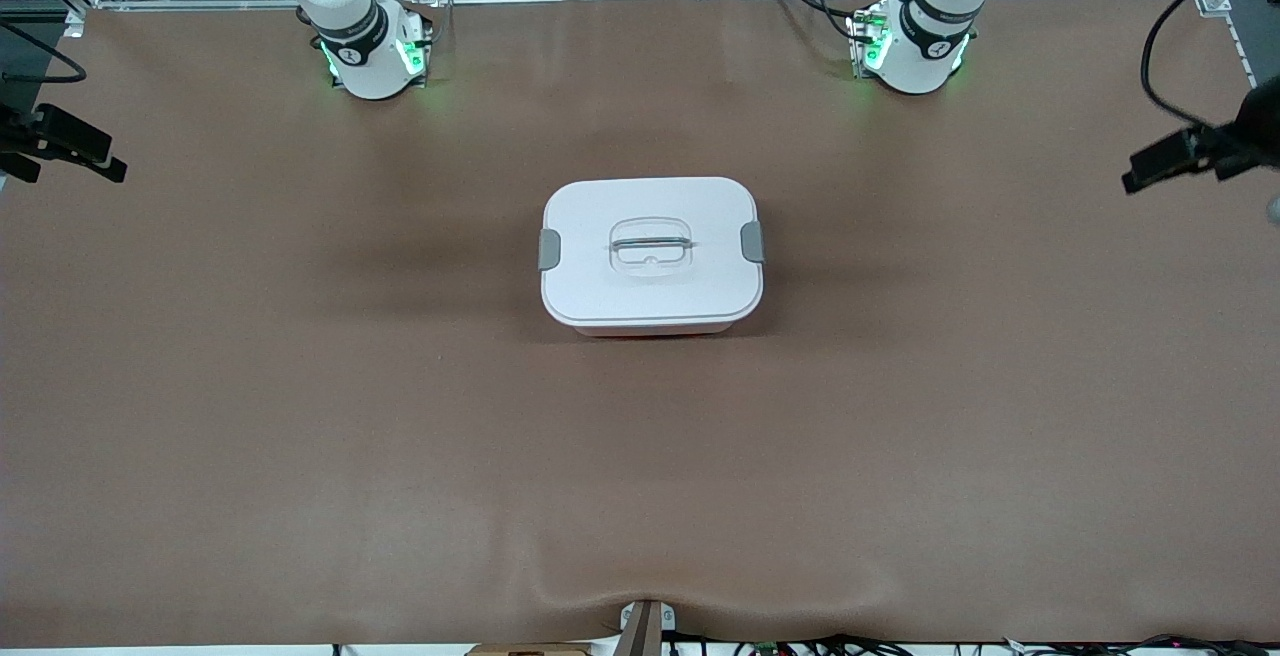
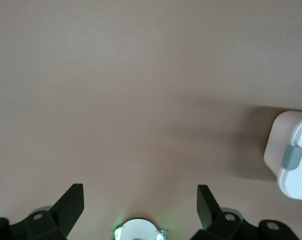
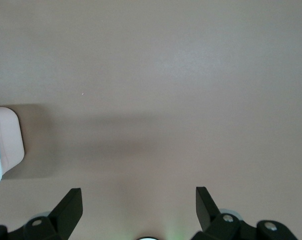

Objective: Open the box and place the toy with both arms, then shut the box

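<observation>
The box (image 1: pixel 650 251) stands in the middle of the table with its white lid on. Grey clips (image 1: pixel 549 249) sit at both short ends, and a clear handle (image 1: pixel 651 244) lies in the lid's recess. The toy is out of view. Both grippers are at the left and right edges of the front view. My left gripper (image 2: pixel 140 192) hangs open and empty over bare table near its own base, with one end of the box (image 2: pixel 293 155) off to the side. My right gripper (image 3: pixel 139 195) is likewise open and empty over bare table, and a box corner (image 3: pixel 3 145) shows at the picture's edge.
The two arm bases (image 1: pixel 370 51) (image 1: pixel 915 46) stand along the table's edge farthest from the front camera. Black grippers (image 1: pixel 60 141) (image 1: pixel 1190 151) reach in at both ends of the table. The brown cover (image 1: pixel 640 496) buckles slightly at the near edge.
</observation>
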Available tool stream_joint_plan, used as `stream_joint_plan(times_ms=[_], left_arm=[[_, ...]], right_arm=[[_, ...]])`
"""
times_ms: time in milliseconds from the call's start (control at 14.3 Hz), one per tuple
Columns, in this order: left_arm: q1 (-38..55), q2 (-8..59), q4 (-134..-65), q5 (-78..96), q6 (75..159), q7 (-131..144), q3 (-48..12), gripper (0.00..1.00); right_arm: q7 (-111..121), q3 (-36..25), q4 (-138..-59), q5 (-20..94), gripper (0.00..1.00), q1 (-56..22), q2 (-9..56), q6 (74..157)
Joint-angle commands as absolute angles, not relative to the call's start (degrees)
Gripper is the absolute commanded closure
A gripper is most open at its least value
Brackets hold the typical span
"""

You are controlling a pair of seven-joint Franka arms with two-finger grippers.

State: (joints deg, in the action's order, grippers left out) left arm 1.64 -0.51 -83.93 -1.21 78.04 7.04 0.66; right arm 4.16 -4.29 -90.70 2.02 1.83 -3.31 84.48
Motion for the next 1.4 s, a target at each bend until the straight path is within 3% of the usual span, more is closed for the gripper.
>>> stream_joint_plan(times_ms=[0,1327], left_arm=[[2.1,-7.6,-90.8,-3.2,78.7,6.2,-0.4,0.0],[1.7,-3.3,-87.9,-0.6,79.5,4.0,-0.2,0.0]], right_arm=[[4.8,-3.8,-90.5,1.3,0.0,2.5,-3.5,84.1],[8.7,-4.0,-90.5,1.1,0.0,3.2,-3.1,86.0]])
